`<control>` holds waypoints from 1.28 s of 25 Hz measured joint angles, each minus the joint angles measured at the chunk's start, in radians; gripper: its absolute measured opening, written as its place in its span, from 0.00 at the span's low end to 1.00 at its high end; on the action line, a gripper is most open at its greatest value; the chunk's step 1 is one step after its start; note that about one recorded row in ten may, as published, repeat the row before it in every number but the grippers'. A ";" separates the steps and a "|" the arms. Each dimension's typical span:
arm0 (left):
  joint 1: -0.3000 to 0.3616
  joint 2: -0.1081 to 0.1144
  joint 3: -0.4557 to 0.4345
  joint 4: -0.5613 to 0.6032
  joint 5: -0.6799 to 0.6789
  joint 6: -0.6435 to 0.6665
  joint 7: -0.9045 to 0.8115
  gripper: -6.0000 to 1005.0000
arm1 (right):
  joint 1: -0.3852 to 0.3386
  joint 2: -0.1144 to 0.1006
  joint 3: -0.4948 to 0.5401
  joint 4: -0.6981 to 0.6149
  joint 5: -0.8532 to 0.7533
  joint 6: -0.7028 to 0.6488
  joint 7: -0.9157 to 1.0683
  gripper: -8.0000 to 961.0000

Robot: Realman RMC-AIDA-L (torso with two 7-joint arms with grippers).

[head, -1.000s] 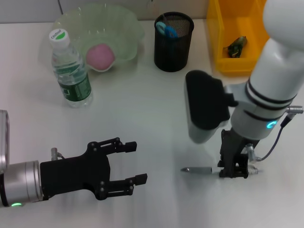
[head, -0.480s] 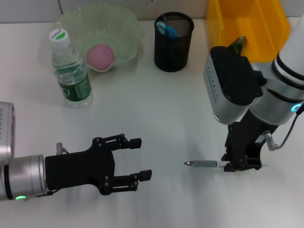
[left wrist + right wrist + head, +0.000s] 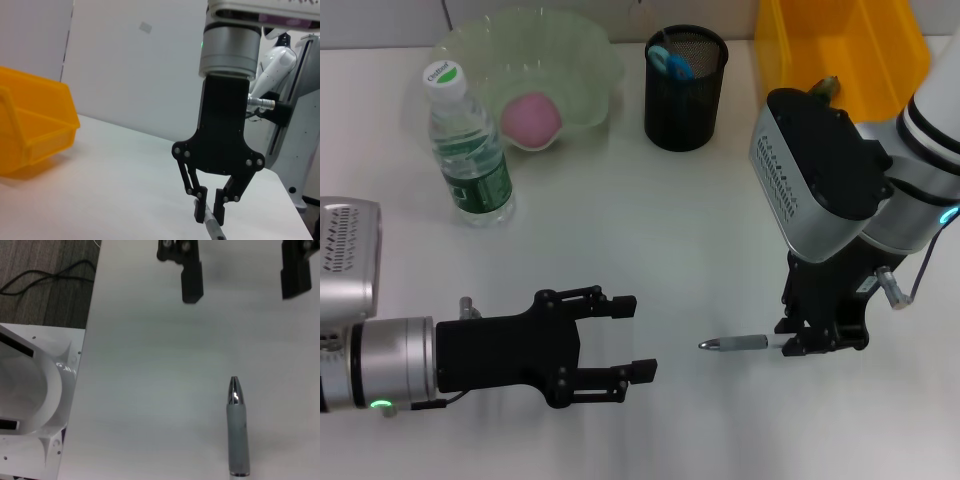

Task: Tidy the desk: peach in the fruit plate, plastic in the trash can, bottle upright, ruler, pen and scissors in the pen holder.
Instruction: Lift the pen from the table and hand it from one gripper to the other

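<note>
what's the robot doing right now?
Tidying a desk. The right gripper is shut on one end of a pen, holding it level above the table. The left gripper hovers open just across from the pen's tip. The peach sits in the fruit plate, the bottle stands upright, and the pen holder waits at the back.

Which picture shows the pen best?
The right wrist view: the pen is at its lower right, tip clear. The head view shows it small, its end in the right claw. The left wrist view shows only a bit.
</note>
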 joint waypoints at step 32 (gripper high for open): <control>-0.059 -0.010 0.061 -0.027 -0.006 -0.084 -0.023 0.77 | 0.039 0.008 -0.053 0.038 0.073 0.082 -0.023 0.14</control>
